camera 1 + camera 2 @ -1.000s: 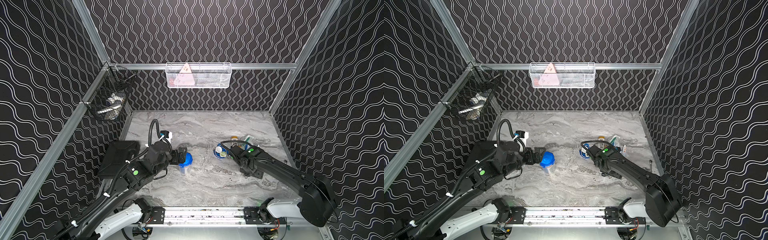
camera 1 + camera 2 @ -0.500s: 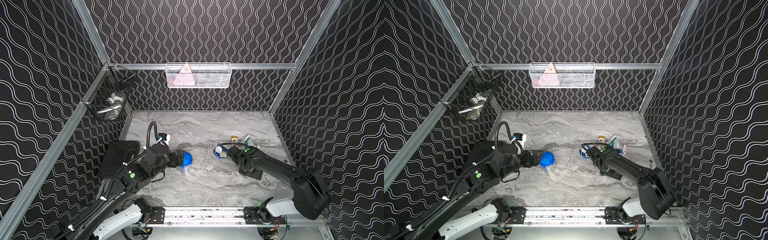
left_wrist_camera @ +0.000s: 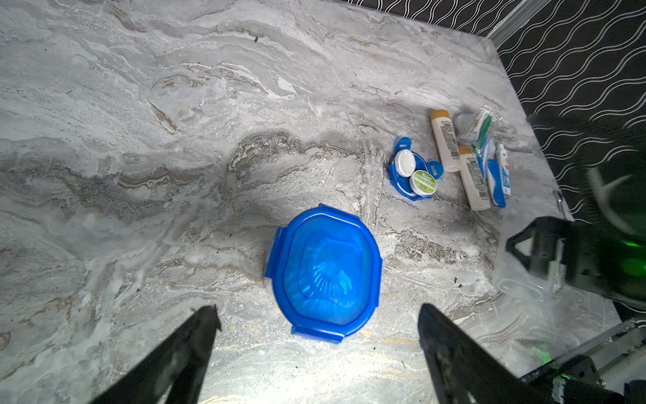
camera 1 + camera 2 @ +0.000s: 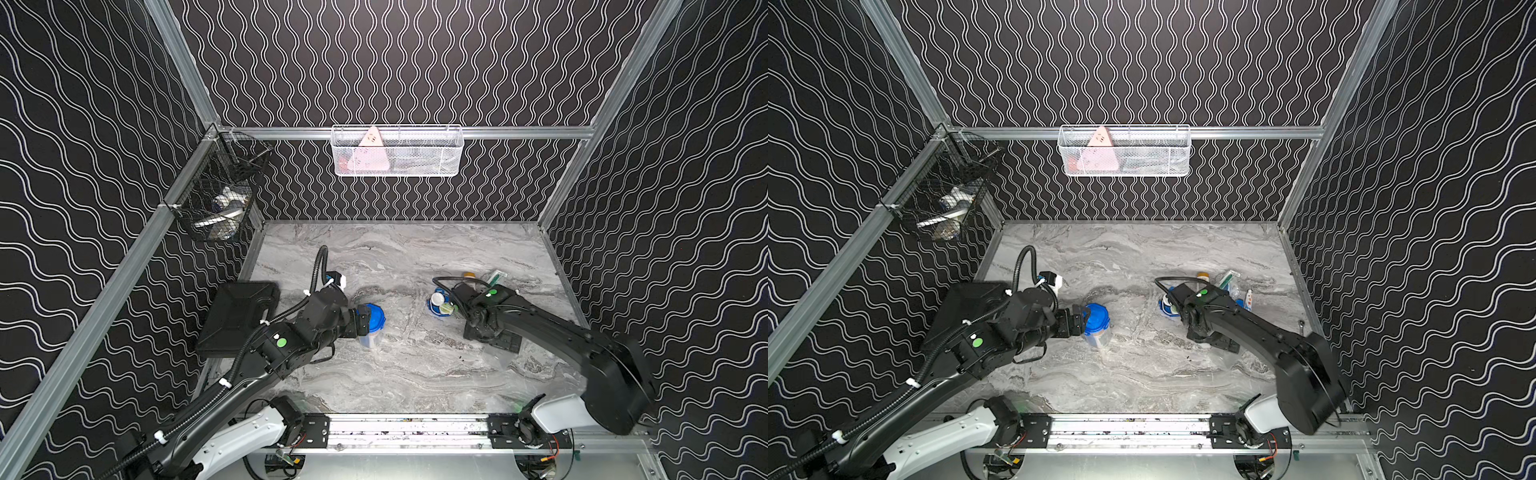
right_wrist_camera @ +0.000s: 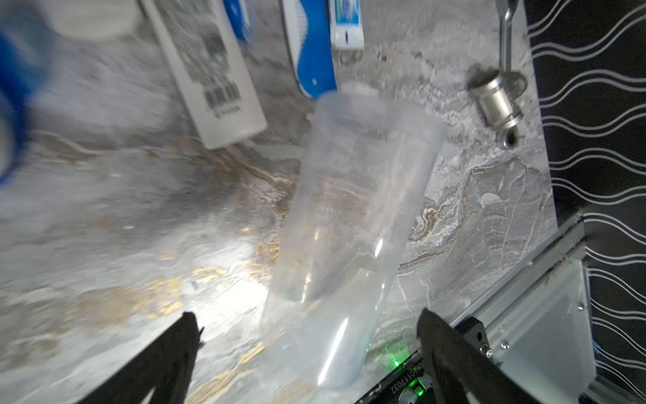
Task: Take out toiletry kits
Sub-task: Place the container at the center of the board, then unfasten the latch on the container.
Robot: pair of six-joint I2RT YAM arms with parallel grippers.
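One toiletry kit (image 4: 372, 325) (image 4: 1098, 323), a clear cup shut with a blue lid (image 3: 325, 269), stands upright at the middle left. My left gripper (image 3: 316, 313) (image 4: 360, 322) is open right beside its lid, touching nothing. The other kit is taken apart. Its empty clear cup (image 5: 353, 210) (image 3: 521, 280) lies tilted between the wide jaws of my open right gripper (image 5: 307, 318), and neither finger touches it. Its blue lid (image 3: 402, 176) (image 4: 432, 305) lies flat with two small round tins on it. Two bottles (image 3: 445, 140), a toothbrush (image 3: 496, 182) and a toothpaste tube (image 3: 503, 171) lie beside it.
A black hard case (image 4: 237, 316) lies by the left wall under my left arm. A black wire basket (image 4: 220, 199) hangs on the left wall, a white one (image 4: 397, 151) on the back wall. A metal fitting (image 5: 496, 101) lies near the right wall.
My right gripper's jaws have opened wide around the clear cup, and the right wrist has hardly moved. The left gripper has come down a little and tilted.
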